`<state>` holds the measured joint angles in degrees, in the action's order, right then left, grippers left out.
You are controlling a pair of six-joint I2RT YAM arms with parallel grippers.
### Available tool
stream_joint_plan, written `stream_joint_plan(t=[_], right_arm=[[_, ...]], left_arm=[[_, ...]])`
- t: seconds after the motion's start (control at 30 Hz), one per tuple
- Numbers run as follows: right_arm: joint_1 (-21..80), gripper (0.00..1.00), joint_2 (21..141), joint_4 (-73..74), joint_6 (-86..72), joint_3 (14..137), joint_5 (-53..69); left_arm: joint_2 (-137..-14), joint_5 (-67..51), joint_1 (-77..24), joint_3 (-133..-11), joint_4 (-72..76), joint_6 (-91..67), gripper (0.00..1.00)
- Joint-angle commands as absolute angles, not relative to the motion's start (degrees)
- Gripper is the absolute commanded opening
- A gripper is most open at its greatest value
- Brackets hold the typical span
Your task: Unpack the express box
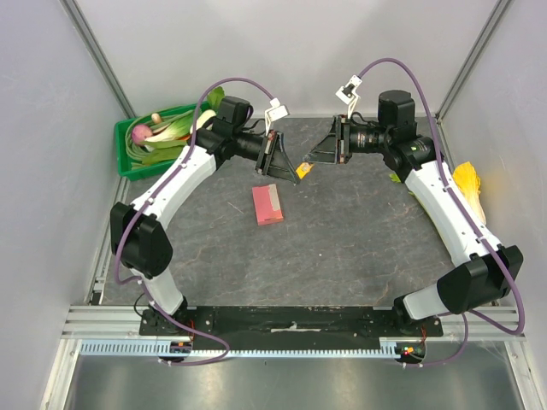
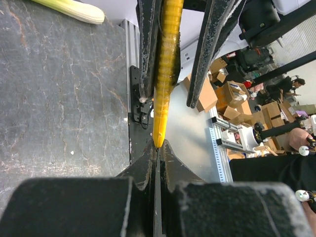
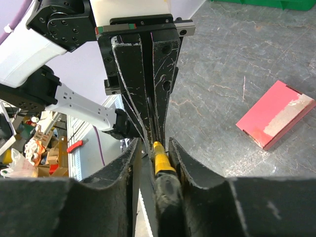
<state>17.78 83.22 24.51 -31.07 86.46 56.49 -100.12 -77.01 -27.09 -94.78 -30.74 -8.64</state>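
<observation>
The express box (image 1: 268, 204), flat and pink-red with a pale tape strip, lies on the dark table, also seen in the right wrist view (image 3: 274, 121). Both grippers meet in the air behind it. My left gripper (image 1: 293, 172) (image 2: 158, 147) is shut on the thin end of a yellow tool (image 2: 165, 64). My right gripper (image 1: 308, 160) (image 3: 154, 142) faces it, with its fingers (image 2: 212, 44) on either side of the same yellow tool (image 3: 160, 163). One finger lies close against the tool and a gap shows beside the other.
A green crate (image 1: 126, 162) with vegetables stands at the back left. A yellow vegetable (image 1: 469, 184) lies by the right wall, and a pale one (image 2: 74, 10) shows in the left wrist view. Grey walls enclose three sides of the table.
</observation>
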Motion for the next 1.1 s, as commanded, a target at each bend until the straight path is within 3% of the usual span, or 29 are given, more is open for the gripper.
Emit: stream_joint_plan(t=[0.0,0.1,0.23,0.3,0.57,1.07], right_arm=[[17.93,0.33,83.32,24.7,-30.5,87.19,56.51],[17.93,0.34,83.5,24.87,-30.32,87.19,56.95],[17.93,0.5,83.58,26.01,-29.1,87.36,57.92],[17.84,0.52,83.67,26.98,-27.43,87.98,58.09],[17.93,0.41,84.64,31.38,-23.82,89.65,58.63],[18.02,0.48,86.04,31.29,-23.55,90.7,58.54]], left_arm=[[-100.46,-77.08,-27.16,-96.42,-31.2,-6.15,0.02],[-100.46,-77.08,-26.98,-96.59,-32.16,-5.37,0.02],[-100.37,-77.08,-26.02,-97.56,-34.71,-3.08,0.02],[-100.37,-77.34,-25.75,-97.65,-35.51,-2.37,0.02],[-100.63,-78.92,-25.75,-97.47,-36.56,-1.15,0.02],[-101.34,-80.86,-26.45,-97.65,-40.08,3.34,0.02]])
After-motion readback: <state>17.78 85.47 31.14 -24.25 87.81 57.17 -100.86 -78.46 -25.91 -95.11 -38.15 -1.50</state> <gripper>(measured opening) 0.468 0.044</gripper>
